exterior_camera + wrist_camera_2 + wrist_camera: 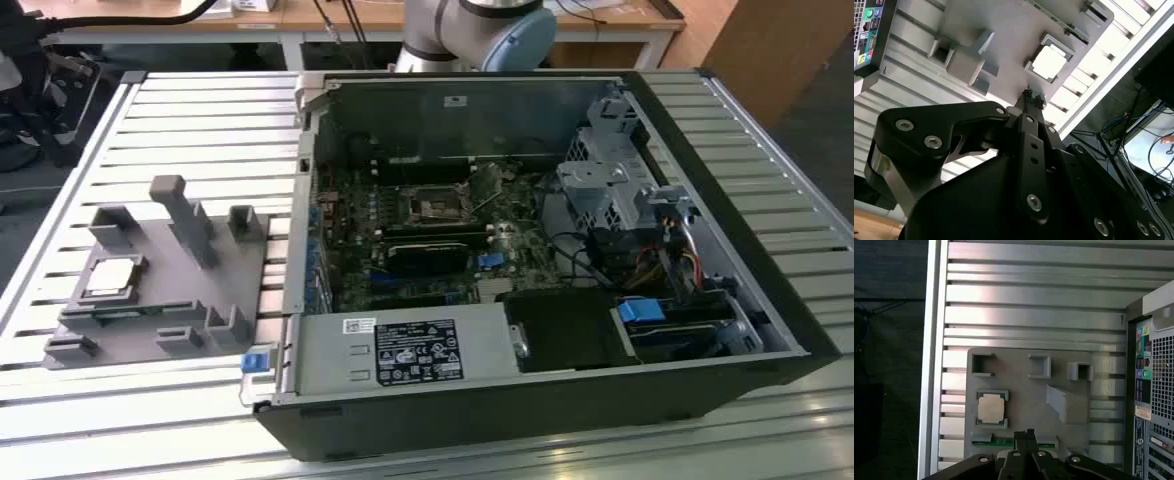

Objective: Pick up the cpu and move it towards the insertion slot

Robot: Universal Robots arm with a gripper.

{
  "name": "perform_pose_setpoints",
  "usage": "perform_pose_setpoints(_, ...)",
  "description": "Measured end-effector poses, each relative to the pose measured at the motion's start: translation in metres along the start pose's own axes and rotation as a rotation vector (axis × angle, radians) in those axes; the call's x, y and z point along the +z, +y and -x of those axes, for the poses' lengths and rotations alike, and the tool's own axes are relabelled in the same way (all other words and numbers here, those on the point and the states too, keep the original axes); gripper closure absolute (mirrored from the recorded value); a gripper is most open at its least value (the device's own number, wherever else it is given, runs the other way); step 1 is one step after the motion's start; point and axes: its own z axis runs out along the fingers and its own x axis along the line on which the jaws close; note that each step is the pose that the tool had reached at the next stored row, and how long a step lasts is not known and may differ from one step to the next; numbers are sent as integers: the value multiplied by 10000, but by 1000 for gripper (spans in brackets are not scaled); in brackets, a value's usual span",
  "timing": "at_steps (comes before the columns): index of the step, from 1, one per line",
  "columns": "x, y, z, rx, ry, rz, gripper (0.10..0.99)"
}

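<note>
Jaws: together, the two black fingertips [1027, 96] pressed tip to tip with nothing between them; in both wrist views they point down at the grey holder and touch none of it.
Cpu: there it is, silvery-white top up, lying flat in a square recess of the holder [112, 278] [990, 408] [1049, 64]. In the exterior view that is at the far left of the frame. It is untouched, clear of the fingertips.
Grey holder: a flat plastic block with raised posts and open pockets [174, 290] [1024, 390] [1004, 35], sitting on the bench just beside the computer case, on the exterior view's left.
Green strip: a small green circuit strip [989, 443] lies in the holder next to the cpu's recess; in the first wrist view the fingertips line up over it.
Insertion slot: a square socket with a shiny metal frame and dark centre [434, 205], on the board inside the case, upper middle of the exterior view and well apart from the cpu.
Computer case: black, open side up [561, 410], board, cables and drive cage on show, filling the middle and right of the exterior view.
Bench: ribbed aluminium slats [200, 120] under holder and case.
Arm: its grey and blue base [481, 30] stands at the top edge of the exterior view, behind the case.
</note>
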Motion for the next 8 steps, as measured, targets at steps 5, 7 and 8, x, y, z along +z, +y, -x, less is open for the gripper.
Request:
perform_pose_setpoints(5, 0, 1, -15, 1, 0, 0, 980)
perform_pose_setpoints(7, 1, 0, -31, 0, 0, 0, 980)
perform_pose_setpoints(8, 2, 1, -41, 0, 0, 0, 980)
